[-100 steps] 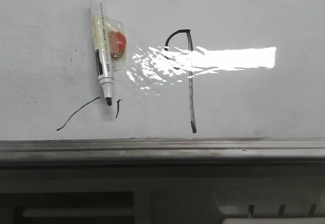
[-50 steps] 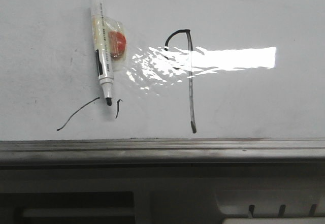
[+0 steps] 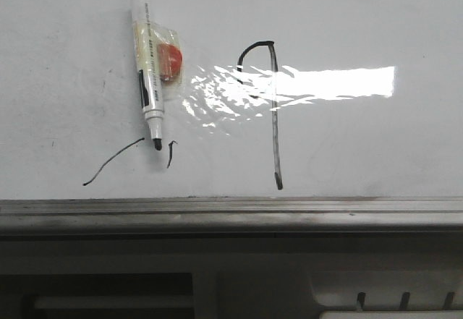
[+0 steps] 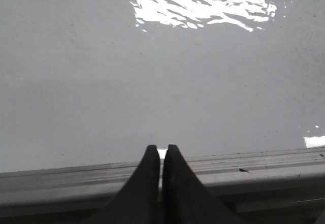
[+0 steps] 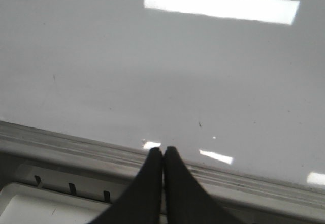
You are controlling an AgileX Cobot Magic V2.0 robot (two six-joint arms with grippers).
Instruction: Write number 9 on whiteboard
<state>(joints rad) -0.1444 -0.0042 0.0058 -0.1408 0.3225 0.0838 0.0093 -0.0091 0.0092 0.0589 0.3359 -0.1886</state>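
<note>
The number 9 stands drawn in thin black marker on the whiteboard, a small open loop over a long stem. Left of it lies a white marker pen with an orange piece taped to its side, tip toward the board's near rail. Neither gripper shows in the front view. In the left wrist view my left gripper is shut and empty over the rail. My right gripper is also shut and empty, over the rail in the right wrist view.
A grey metal rail runs along the board's near edge. A long curved black stroke and a tiny hooked tick lie beside the pen's tip. Bright glare crosses the board.
The whole front view has shifted very slightly to the right; the pen and the marks keep their places on the board.
</note>
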